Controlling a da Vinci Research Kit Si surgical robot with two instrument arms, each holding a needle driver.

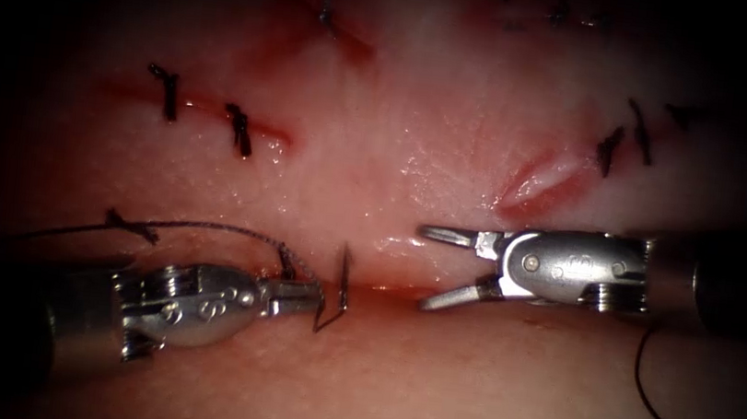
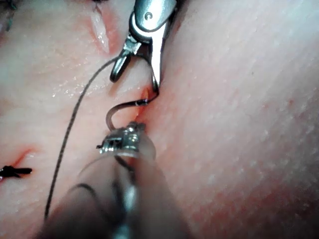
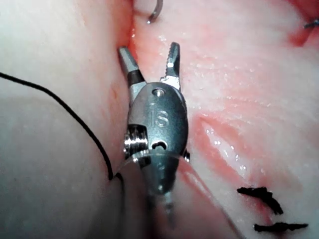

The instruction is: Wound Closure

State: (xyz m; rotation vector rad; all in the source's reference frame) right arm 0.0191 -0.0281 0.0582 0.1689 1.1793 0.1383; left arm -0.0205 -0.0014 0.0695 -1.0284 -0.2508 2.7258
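The needle point(image 1: 339, 291) is being gripped away from its thread point(image 1: 196, 227) end by the left hand point(image 1: 313, 300), at the unstitched cut point(image 1: 384, 287); the right hand point(image 1: 430, 269), just beyond, is gaping empty. Stitches point(image 1: 238, 129) are sitting beyond.

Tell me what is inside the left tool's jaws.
The left tool holds the needle away from its thread end, just above the cut. The stretch clamped between the jaws is hidden. The right tool holds nothing.
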